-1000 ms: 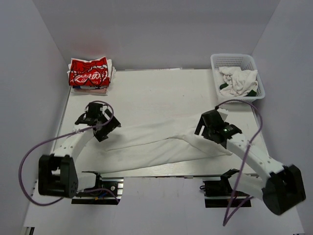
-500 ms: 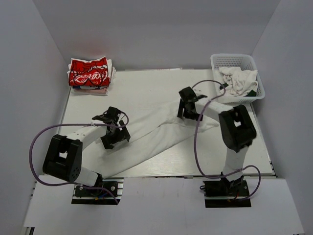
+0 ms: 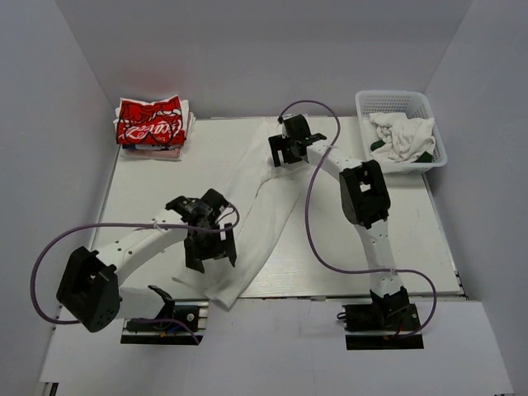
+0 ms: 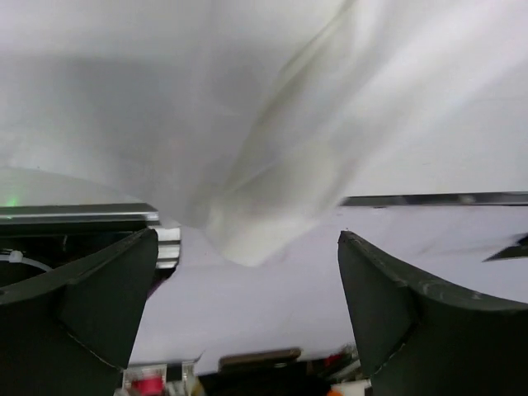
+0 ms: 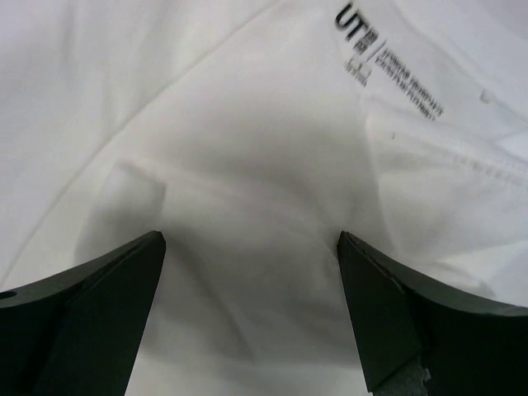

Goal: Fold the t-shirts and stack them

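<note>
- Top external view: the white t-shirt lies as a long, narrow band slanting across the surface. It runs from the far middle to the near edge, where its end hangs over, left of centre.
- The left pincer sits over the near end of that band, fingers spread wide and released, gripping nothing.
- The right pincer is at the band's far end with its arm stretched well forward. It is also released, fingers apart.
- The red t-shirt, with white script, lies folded on top of a small pile of folded cloth in the far left corner.
- A white basket at the far right holds crumpled cloth, white with dark green patches.
- Left wrist view: the dark fingers stand wide apart. Beyond them the white shirt lies in soft folds, and one rounded corner droops over the metal rail at the surface's edge.
- Right wrist view: smooth white cloth fills the space between the spread fingers; I cannot tell whether they touch it. A dark printed label and a stitched seam show at upper right.
</note>
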Controlling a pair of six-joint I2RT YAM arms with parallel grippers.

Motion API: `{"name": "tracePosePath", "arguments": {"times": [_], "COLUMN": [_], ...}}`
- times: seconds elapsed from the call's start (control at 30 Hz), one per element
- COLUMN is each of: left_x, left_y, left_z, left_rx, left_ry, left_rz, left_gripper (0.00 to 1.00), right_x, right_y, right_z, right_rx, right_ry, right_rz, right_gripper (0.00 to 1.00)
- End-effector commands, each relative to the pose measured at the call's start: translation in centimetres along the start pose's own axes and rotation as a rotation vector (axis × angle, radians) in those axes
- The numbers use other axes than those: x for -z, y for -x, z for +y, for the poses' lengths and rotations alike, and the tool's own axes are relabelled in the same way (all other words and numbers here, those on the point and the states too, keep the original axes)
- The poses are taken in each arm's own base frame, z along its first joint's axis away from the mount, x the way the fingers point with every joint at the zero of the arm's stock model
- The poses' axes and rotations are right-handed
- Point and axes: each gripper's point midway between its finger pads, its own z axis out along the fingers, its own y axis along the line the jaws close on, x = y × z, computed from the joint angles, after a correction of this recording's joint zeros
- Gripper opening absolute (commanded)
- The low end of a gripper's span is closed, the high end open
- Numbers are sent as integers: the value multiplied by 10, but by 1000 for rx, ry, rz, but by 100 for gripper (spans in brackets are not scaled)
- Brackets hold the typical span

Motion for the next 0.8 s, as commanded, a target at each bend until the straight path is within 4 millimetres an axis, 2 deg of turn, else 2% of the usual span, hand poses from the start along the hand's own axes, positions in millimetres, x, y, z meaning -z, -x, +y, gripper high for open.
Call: {"name": "tracePosePath", "arguments": {"times": [0.0, 0.03, 0.07, 0.13, 0.17, 0.2, 0.23, 0.27, 0.3, 0.37, 0.43, 0.47, 0.53, 0.6, 0.7, 0.73, 0.77], "left_x": [30, 29, 32, 16, 13, 7, -6, -9, -12, -21, -28, -33, -46, -57, -74, -77, -80], "left_y": [30, 42, 52, 63, 71, 68, 69, 70, 71, 67, 64, 54, 48, 37, 27, 29, 31], "left_z": [-18, -13, -18, -21, -28, -32, -29, -30, -32, -27, -25, -20, -23, -29, -41, -51, -58], "left_rx": [-28, -32, -53, -135, -162, -203, -253, -273, -288, -322, -359, -371, -387, -403, -457, -482, -504], "left_ry": [-19, 51, 71, 129, 121, 137, 175, 192, 215, 258, 273, 284, 257, 214, 168, 139, 133], "left_rz": [-141, -187, -214, -207, -218, -198, -171, -165, -171, -137, -119, -91, -63, -11, 31, 16, 11], "left_gripper": [100, 100, 100, 100, 100, 100, 100, 100, 100, 100, 100, 100, 100, 100, 100, 100, 100], "right_x": [58, 64, 78, 91, 96, 98, 97, 98, 100, 98, 102, 100, 96, 87, 80, 72, 70], "right_y": [41, 50, 57, 54, 38, 34, 20, 5, -1, -28, -44, -61, -67, -86, -82, -89, -82], "right_z": [13, 14, 14, 19, 17, 14, 18, 19, 21, 28, 35, 40, 44, 41, 39, 37, 35], "right_rx": [93, 92, 93, 46, 28, 3, -36, -47, -64, -96, -122, -116, -116, -118, -124, -128, -130], "right_ry": [105, 110, 113, 118, 111, 99, 107, 109, 115, 116, 148, 159, 172, 143, 132, 124, 120], "right_rz": [-154, -187, -200, -166, -95, -75, -34, 21, 39, 105, 137, 167, 162, 221, 220, 240, 227], "right_gripper": [91, 91, 91, 91, 91, 91, 91, 91, 91, 91, 91, 91, 91, 91, 91, 91, 91]}}
